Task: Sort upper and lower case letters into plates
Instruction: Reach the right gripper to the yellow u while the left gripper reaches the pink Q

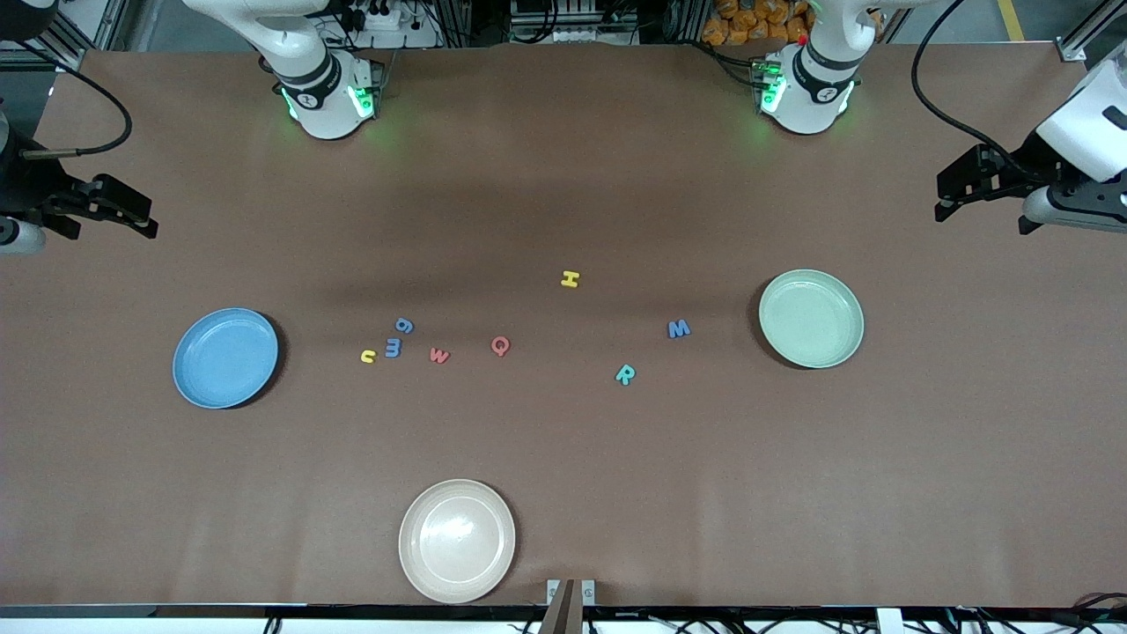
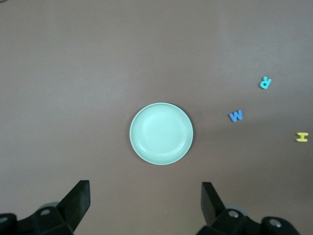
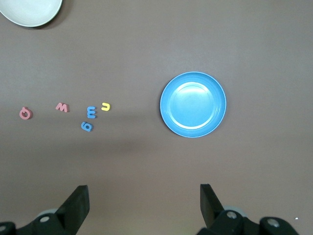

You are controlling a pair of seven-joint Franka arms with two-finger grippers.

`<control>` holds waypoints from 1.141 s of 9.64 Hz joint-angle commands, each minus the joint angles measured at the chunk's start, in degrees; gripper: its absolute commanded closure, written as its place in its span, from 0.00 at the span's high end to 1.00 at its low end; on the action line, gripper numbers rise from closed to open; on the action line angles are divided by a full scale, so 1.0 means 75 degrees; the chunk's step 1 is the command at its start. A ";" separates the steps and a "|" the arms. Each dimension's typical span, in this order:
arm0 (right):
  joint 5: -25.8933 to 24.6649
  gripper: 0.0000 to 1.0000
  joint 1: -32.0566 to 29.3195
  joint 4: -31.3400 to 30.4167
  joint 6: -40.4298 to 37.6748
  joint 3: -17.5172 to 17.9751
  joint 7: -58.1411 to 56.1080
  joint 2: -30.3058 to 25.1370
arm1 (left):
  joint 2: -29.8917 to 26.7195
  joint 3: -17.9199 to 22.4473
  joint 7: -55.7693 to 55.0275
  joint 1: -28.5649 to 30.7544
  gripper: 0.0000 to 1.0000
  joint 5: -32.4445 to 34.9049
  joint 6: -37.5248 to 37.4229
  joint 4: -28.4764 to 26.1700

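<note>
Both arms wait, left gripper [image 1: 944,207] mid-right and right gripper [image 1: 145,224] mid-left, fingers spread; blue plate [image 1: 225,357] and green plate [image 1: 811,318] hold nothing

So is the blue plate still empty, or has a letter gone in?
Empty. The blue plate shows only its bare inside in the right wrist and front views; the nearest letters, a yellow u and blue m, lie on the table beside it.

The brown table [image 1: 563,493] carries three plates [image 1: 225,357] and scattered letters [image 1: 500,346].

blue plate [image 3: 193,104] empty | letters [image 3: 91,112] beside | right gripper [image 3: 143,208] open
</note>
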 commanded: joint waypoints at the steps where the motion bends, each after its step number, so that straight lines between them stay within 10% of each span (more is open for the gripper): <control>1: 0.0161 1.00 -0.0070 0.0025 -0.0059 0.0009 -0.0100 -0.0011 | -0.0176 0.0014 0.0155 -0.0038 1.00 0.0308 0.0007 -0.0147; 5: 0.0161 1.00 -0.0035 -0.0069 -0.0048 0.0021 -0.0100 0.0164 | 0.0710 0.0003 -0.0417 -0.1054 1.00 0.0263 0.0193 -0.0066; 11: 0.0185 1.00 0.0808 -0.0688 0.1483 0.0044 0.0552 0.1781 | 0.3230 -0.0207 -0.2957 -0.2896 1.00 0.0251 0.4428 0.0111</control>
